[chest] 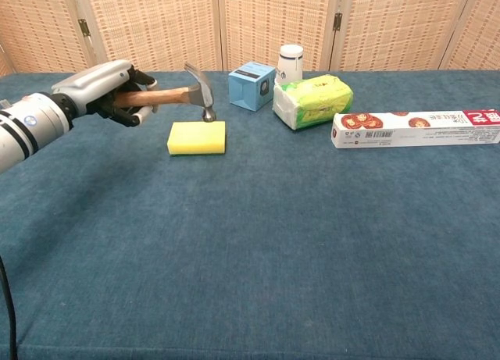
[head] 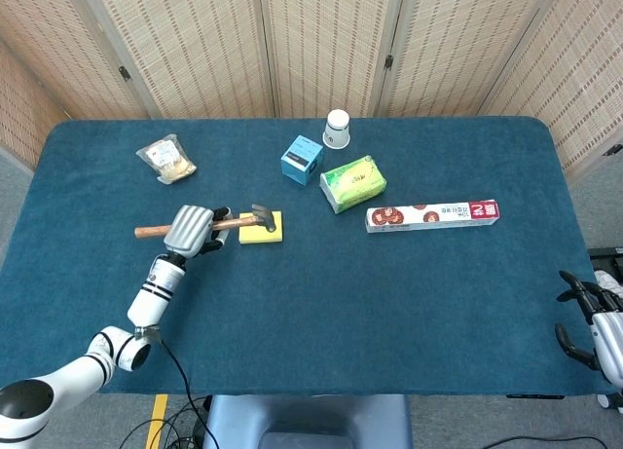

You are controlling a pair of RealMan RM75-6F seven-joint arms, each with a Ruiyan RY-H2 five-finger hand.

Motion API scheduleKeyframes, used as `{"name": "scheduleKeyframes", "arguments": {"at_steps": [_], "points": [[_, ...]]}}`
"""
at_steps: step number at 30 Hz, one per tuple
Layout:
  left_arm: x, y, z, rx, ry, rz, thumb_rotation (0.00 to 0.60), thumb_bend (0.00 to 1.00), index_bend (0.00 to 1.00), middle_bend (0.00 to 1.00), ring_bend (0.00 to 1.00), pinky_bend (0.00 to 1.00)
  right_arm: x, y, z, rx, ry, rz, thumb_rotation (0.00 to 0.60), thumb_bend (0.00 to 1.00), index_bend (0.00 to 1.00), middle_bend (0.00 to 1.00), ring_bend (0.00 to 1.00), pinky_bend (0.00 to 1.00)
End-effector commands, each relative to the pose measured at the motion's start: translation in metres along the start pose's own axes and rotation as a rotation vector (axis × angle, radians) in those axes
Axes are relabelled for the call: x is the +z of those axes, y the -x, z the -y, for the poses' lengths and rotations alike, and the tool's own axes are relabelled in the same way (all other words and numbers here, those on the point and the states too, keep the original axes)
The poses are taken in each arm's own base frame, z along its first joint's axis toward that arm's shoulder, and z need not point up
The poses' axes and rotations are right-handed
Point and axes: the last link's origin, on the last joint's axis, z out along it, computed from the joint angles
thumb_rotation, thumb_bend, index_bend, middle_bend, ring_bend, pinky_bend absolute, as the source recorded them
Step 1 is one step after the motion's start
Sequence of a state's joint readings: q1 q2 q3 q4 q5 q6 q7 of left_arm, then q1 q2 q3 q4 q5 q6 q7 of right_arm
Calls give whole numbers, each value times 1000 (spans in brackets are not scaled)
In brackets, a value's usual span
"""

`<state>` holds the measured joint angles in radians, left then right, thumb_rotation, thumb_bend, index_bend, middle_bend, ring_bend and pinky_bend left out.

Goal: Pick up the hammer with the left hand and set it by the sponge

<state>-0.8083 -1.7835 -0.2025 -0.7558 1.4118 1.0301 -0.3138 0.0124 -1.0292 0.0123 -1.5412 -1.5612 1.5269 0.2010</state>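
Left hand (head: 190, 231) has its fingers (chest: 125, 114) wrapped round the wooden handle of the hammer (chest: 173, 96), gripping near the middle, with the handle butt sticking out to the left past the hand in the head view. Hammer is held roughly level, off the table (head: 389, 293). Its steel head points down over the far edge of the yellow sponge (chest: 197, 137); contact can't be judged. Right hand (head: 604, 334) sits at the table's near right corner, well apart from everything, fingers partly curled, nothing visibly in them; can't tell how tight.

Further out: blue box (head: 302, 160), white cup (head: 337, 130), green pack (head: 352, 183), long red-and-white box (head: 432, 215) to the right. Clear snack bag (head: 167, 160) far left.
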Motion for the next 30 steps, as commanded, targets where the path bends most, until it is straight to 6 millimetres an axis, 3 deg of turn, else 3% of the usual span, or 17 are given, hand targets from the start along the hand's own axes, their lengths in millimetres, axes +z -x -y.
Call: {"name": "scheduleKeyframes", "arguments": {"at_steps": [1,11,23,30], "points": [[2,6,6,1,-30,11,600,734,787,818,804,976,0,0,0,-1,1,-1,600,349,91,384,207,238],[-1,26,16,153,-29,67,600,734,787,819,804,976,-1,0,0,-3,13,2,600,348,92,384,207,238],[-2,-8,28,-7,-63,-58,600,734,787,820,804,978,0,1,1,1,1,-1,600,349,98,384,207,238],[-5,2,31,30,-80,-9,600,734,787,819,804,978,1,1,1,1,4,1,600,349,98,385,207,237]]}}
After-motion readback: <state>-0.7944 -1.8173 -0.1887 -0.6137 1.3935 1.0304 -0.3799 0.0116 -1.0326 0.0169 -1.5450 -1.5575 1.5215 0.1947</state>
